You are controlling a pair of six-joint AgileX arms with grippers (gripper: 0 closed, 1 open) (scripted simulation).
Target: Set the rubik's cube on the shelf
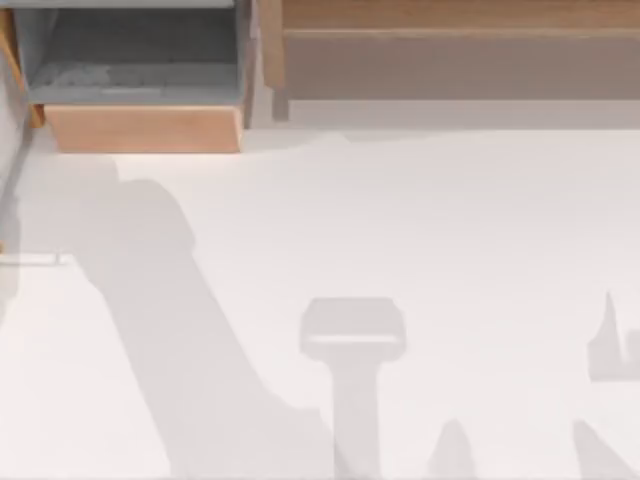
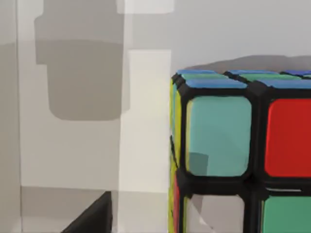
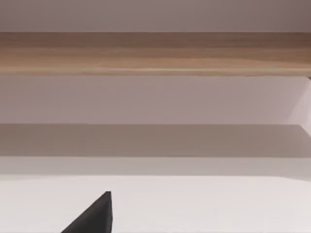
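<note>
The cube [image 2: 243, 150] looks like smooth plastic, its coloured squares faintly glossy between matt black grid lines. The shelf [image 1: 450, 15] is pale grained wood. The surface [image 1: 400, 220] is matt white.

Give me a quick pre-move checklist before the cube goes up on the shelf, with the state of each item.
1. Rubik's cube located: ok, close in front of the left wrist camera.
2. Cube gripped by the left gripper: cannot tell; one dark finger shows beside it, apart from it.
3. Shelf located: ok, at the table's far edge, top view's right.
4. Shelf top free for the cube: cannot tell, little of it shows.
5. Table between the near edge and the shelf free of obstacles: ok.
</note>
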